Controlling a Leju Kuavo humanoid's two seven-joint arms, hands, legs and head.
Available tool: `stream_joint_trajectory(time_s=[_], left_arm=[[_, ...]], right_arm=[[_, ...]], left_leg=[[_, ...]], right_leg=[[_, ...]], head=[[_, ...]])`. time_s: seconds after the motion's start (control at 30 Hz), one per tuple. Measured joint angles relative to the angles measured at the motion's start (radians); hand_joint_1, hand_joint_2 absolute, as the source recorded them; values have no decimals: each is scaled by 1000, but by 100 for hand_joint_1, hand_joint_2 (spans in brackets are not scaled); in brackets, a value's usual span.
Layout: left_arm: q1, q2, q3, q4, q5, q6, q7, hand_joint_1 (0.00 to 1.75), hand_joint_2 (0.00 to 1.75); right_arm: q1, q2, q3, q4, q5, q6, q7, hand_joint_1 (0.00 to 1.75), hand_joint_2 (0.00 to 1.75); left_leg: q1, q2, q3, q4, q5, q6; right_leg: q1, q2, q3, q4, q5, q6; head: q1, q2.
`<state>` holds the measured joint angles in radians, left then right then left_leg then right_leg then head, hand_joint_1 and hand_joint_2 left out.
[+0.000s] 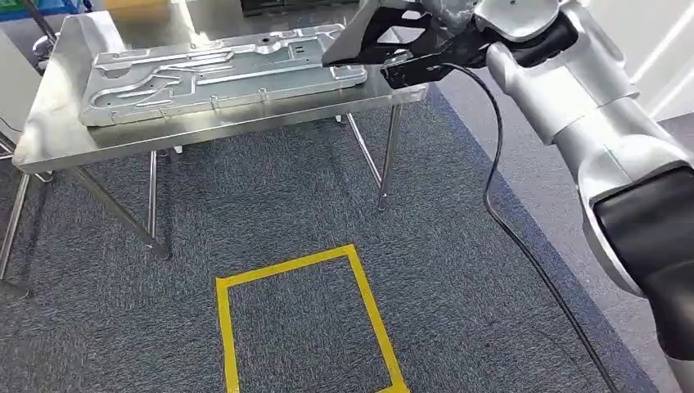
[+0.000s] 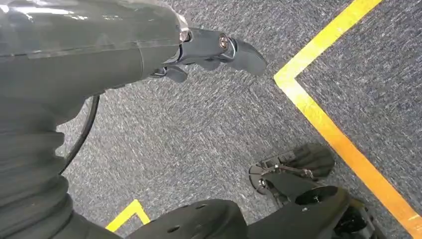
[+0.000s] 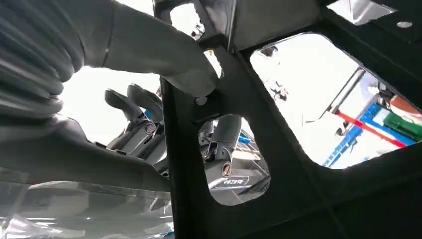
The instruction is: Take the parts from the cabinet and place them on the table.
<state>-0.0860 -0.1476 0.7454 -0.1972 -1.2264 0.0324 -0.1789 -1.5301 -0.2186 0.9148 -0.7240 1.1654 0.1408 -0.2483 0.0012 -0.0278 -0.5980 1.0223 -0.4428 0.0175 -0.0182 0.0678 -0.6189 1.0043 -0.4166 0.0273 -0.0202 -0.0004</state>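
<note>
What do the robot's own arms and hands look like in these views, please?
The right arm has glossy silver-white shells with black joint sections, and a thin black cable hangs beside it. The right hand has a grey ribbed cover, thick grey thumb and darker fingers. The left hand is dark grey, with silver screws.

You have one steel table (image 1: 61, 139), one silver stamped panel (image 1: 221, 70) on it toward its six o'clock edge, one black frame part (image 1: 385, 37), and one yellow tape square (image 1: 303, 319) at six
</note>
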Motion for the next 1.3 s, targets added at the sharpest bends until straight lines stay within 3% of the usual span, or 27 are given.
stream_joint_trajectory(time_s=[0.13,0.2,0.23,0.3,0.37,0.4,0.47,0.53,0.57,0.6,0.63,0.7,0.73,0.8,0.83,0.87,0.93,0.97,1.0,1.03,1.07,1.1,1.13,1.17,1.2,1.27,1.3], left_arm=[[1,1,5,0,5,-16,0,0,175],[2,1,7,0,7,-19,0,0,175],[5,0,8,0,8,-20,0,0,175],[7,0,12,0,10,-20,0,0,175],[9,-1,13,0,15,-21,0,0,175],[12,-1,13,0,16,-22,0,0,175],[17,-2,14,0,18,-23,1,0,175],[18,-2,18,0,19,-23,1,0,175],[19,0,21,0,19,-23,1,0,175],[14,-1,24,0,21,-24,1,0,175],[12,-1,25,0,21,-25,2,0,175],[16,-1,29,0,21,-27,2,0,175],[17,-2,30,0,22,-27,3,0,175],[14,-2,31,0,23,-28,3,0,175],[14,-2,31,0,23,-28,3,0,175],[15,-2,32,0,27,-29,1,0,175],[11,-3,35,0,28,-32,-1,0,175],[11,-5,36,0,29,-32,0,0,175],[11,-7,37,0,31,-34,0,0,175],[12,-8,38,0,32,-35,0,0,175],[14,-6,39,0,32,-35,0,0,175],[13,-5,40,0,34,-35,0,0,175],[11,-10,40,2,32,-35,2,0,175],[7,-10,40,1,31,-32,3,0,175],[8,-9,42,1,32,-32,4,0,175],[7,-8,45,1,32,-32,8,0,175],[11,-5,47,1,31,-32,10,0,175]], right_arm=[[-2,8,10,20,0,-2,0,175,175],[-4,9,16,29,0,-3,0,175,175],[-5,9,17,32,0,-3,0,175,175],[-18,15,20,38,0,-4,0,175,175],[-20,20,22,44,0,-8,0,175,175],[-17,20,25,48,0,-8,0,175,175],[-13,20,29,55,0,-9,-1,175,175],[-16,23,35,59,-1,-10,-1,175,175],[-18,23,35,63,-1,-11,0,175,175],[-30,25,38,68,-2,-13,-2,175,175],[-31,27,40,69,-2,-16,-1,175,175],[-24,29,42,72,-2,-20,-2,175,175],[-21,31,42,76,-2,-21,-3,175,175],[-24,32,43,81,-3,-23,-2,175,175],[-22,35,43,82,-3,-24,-3,175,175],[-19,35,44,84,-3,-24,-3,175,175],[-9,35,46,88,-3,-24,-4,175,175],[-5,35,48,90,-3,-24,-5,175,175],[-4,38,50,91,-3,-24,-5,175,175],[-5,39,51,92,-3,-25,-5,175,175],[-2,37,51,96,-3,-25,-5,175,175],[-1,30,54,105,-3,-26,-5,175,175],[-5,43,56,103,-3,-27,-8,175,175],[-2,44,57,103,-3,-27,-8,175,175],[-7,35,57,104,-4,-27,-7,175,175],[-21,34,56,100,-8,-28,-9,175,175],[-25,34,57,101,-9,-27,-11,175,175]], left_leg=[[-3,2,-1,-2,-4,8],[2,6,16,-20,-9,25],[7,10,28,-29,-5,26],[7,18,38,-29,-12,30],[10,24,47,-28,-26,27],[13,26,54,-27,-32,22],[23,30,75,-27,-48,8],[34,35,105,-24,-75,-13],[33,38,108,-25,-85,-23],[32,40,111,-25,-91,-33],[28,45,110,-36,-94,-40],[30,49,138,-27,-89,-52],[34,48,120,4,-79,-53],[32,40,31,151,-51,-45],[30,38,-24,222,-63,-41],[23,38,-79,278,-106,-35],[6,38,-138,291,-203,-22],[-2,37,-151,259,-225,-12],[-10,36,-157,208,-204,2],[-20,31,-159,135,-112,24],[-33,17,-159,36,90,52],[-55,1,-163,-14,201,60],[-50,16,-140,-5,166,60],[-61,20,-129,-17,155,57],[-65,20,-121,-21,137,58],[-51,21,-73,-34,117,64],[-47,24,-53,-38,102,68]], right_leg=[[-4,4,1,-4,1,6],[1,3,-1,23,17,14],[-2,-16,-9,34,9,16],[0,-48,-60,124,-39,19],[-7,-55,-146,267,-92,34],[-12,-57,-177,307,-93,37],[-22,-62,-167,249,-32,50],[-33,-77,-87,61,94,60],[-27,-83,-78,39,82,67],[-15,-85,-75,3,41,44],[-14,-83,-74,18,49,16],[-13,-73,-60,16,22,-7],[-13,-69,-39,14,14,-17],[-6,-62,-10,10,-7,-31],[-1,-60,8,6,-22,-34],[5,-56,34,3,-39,-39],[16,-52,93,-4,-78,-46],[25,-50,126,-7,-99,-50],[33,-48,158,-10,-120,-53],[42,-46,191,-15,-143,-57],[40,-43,209,-21,-165,-62],[45,-30,233,-17,-183,-53],[39,-21,237,-29,-192,-45],[33,-22,264,-35,-196,-45],[27,-28,261,-17,-174,-42],[31,-37,188,126,-113,-35],[28,-48,132,209,-95,-24]], head=[[0,0],[0,0],[0,0],[0,0],[0,0],[0,0],[0,0],[0,0],[0,0],[0,0],[-1,0],[-1,0],[-1,0],[-2,0],[-2,0],[-2,0],[-2,0],[-2,0],[-2,0],[-2,0],[-1,0],[-2,0],[-2,0],[-3,0],[-1,0],[-3,0],[-4,0]])
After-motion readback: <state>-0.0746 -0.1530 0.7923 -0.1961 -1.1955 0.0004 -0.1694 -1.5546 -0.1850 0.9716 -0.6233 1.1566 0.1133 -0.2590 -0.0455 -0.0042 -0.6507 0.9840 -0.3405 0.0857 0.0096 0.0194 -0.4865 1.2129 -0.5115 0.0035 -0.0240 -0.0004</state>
